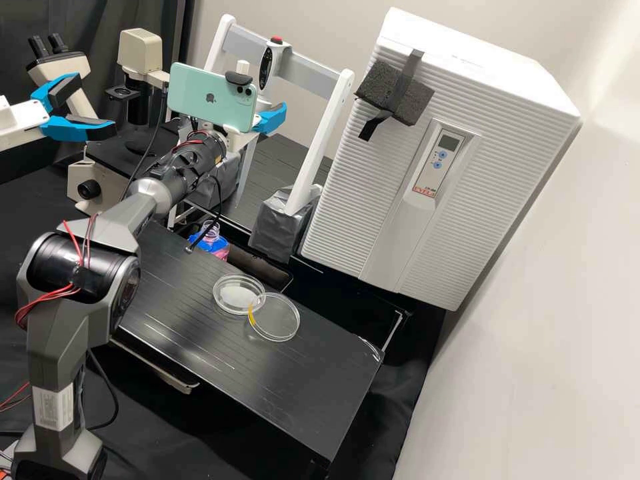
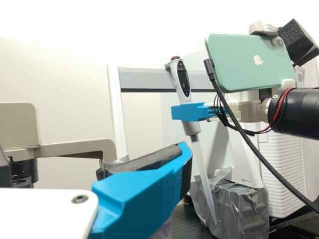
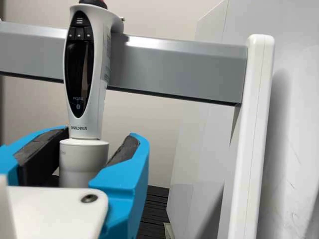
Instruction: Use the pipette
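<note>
My right gripper [image 3: 84, 147] sits around the pipette [image 3: 84, 74], which hangs on the stand [image 3: 174, 69]; whether I have clamped it, I cannot tell. My left gripper [image 1: 67, 110] hovers unclenched and empty. Lifting it and working at the bottle [image 1: 212, 241] and dishes [image 1: 238, 293] all lie ahead, I judge.

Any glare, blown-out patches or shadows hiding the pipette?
High view: light streaks glint off the black tray, hiding nothing. Left wrist view: the wall above the pipette is blown out white, yet its body reads. Right wrist view: even light on the pipette at the right end effector; soft shadow on the white cabinet.
</note>
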Tool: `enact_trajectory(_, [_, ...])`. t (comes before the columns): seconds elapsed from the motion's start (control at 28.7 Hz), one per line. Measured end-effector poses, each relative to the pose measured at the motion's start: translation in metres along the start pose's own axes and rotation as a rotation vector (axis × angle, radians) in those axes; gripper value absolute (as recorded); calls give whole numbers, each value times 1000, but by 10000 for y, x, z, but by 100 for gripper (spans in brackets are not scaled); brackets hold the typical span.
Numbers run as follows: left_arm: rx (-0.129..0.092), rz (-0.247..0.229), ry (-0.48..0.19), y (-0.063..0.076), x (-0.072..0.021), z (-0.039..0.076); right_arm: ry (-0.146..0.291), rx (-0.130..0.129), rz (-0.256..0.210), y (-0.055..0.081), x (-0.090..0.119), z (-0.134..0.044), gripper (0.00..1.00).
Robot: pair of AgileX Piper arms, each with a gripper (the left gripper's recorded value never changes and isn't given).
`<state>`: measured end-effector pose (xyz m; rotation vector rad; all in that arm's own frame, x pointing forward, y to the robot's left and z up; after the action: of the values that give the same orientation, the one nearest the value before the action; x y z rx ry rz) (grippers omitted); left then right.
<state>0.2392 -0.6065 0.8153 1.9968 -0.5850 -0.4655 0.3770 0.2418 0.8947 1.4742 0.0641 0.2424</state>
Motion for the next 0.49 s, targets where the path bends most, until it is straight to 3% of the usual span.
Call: enact_trajectory(0.49, [0, -16, 9, -40, -34, -20, 17, 5, -18, -69, -22, -86, 0])
